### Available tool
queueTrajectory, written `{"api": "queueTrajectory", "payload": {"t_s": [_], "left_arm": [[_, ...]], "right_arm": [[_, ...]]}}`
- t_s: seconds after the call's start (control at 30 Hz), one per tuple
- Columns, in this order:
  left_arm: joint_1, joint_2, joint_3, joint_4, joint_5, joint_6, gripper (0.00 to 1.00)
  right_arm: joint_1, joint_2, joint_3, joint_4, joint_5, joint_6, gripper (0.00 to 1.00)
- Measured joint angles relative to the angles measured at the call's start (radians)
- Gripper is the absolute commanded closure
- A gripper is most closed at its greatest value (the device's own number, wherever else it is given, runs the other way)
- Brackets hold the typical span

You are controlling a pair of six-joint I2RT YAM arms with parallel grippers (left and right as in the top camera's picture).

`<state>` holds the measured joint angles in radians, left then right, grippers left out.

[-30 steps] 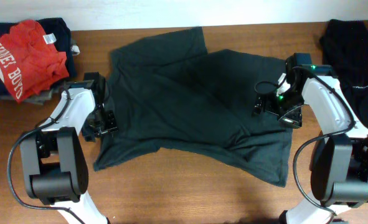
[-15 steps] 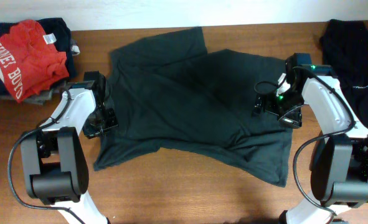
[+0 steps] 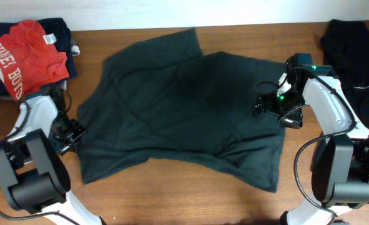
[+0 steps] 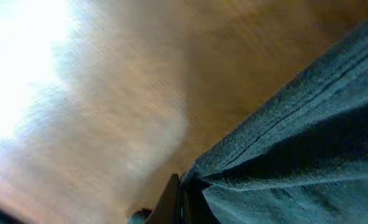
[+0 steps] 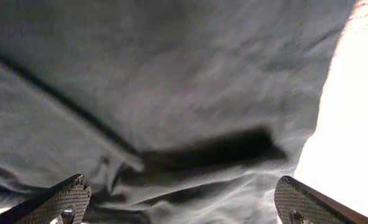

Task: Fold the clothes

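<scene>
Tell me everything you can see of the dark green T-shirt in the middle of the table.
The dark grey-green T-shirt is soft, matte cloth with stitched hems, spread wrinkled across the wooden table, with a diagonal overlap near its top. The left end effector is shut on its left edge; the open right end effector hangs over its right side, contact unclear.

The dark T-shirt [image 3: 178,106] is soft, matt cloth with a fine knit and a stitched hem, and the red garment [image 3: 28,53] is matt cloth with white print. The tabletop [image 3: 172,200] is smooth brown wood with a faint sheen. The right tool [image 5: 180,191] has dark, rough-grained fingertips [image 5: 65,196].
</scene>
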<state>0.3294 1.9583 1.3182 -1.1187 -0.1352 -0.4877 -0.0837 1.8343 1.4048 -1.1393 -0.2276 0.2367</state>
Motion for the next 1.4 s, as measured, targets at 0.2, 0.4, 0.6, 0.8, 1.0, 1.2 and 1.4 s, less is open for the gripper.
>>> {"api": "queueTrajectory", "payload": {"t_s": [0.2, 0.4, 0.6, 0.8, 1.0, 1.2, 1.4], "left_arm": [[0.019, 0.0, 0.0, -0.021, -0.001, -0.044, 0.99], [0.019, -0.025, -0.003, -0.06, -0.024, -0.124, 0.99], [0.019, -0.229, -0.009, -0.084, -0.073, -0.155, 0.99], [0.019, -0.388, -0.009, -0.131, -0.083, -0.16, 0.31], [0.019, -0.399, -0.009, -0.151, -0.07, -0.16, 0.13], [0.017, -0.399, -0.01, -0.13, -0.057, -0.143, 0.13], [-0.036, -0.399, -0.01, -0.052, 0.028, -0.05, 0.13]], "right_arm": [[0.0, 0.0, 0.0, 0.0, 0.0, -0.001, 0.01], [0.0, 0.0, 0.0, 0.003, 0.0, 0.0, 0.01], [0.0, 0.0, 0.0, 0.035, 0.0, 0.0, 0.01], [0.0, 0.0, 0.0, 0.043, 0.0, 0.0, 0.01], [0.0, 0.0, 0.0, 0.071, -0.04, -0.001, 0.0], [0.0, 0.0, -0.002, 0.249, -0.068, 0.002, 0.96], [0.0, 0.003, -0.003, 0.459, 0.011, 0.055, 0.96]]}}
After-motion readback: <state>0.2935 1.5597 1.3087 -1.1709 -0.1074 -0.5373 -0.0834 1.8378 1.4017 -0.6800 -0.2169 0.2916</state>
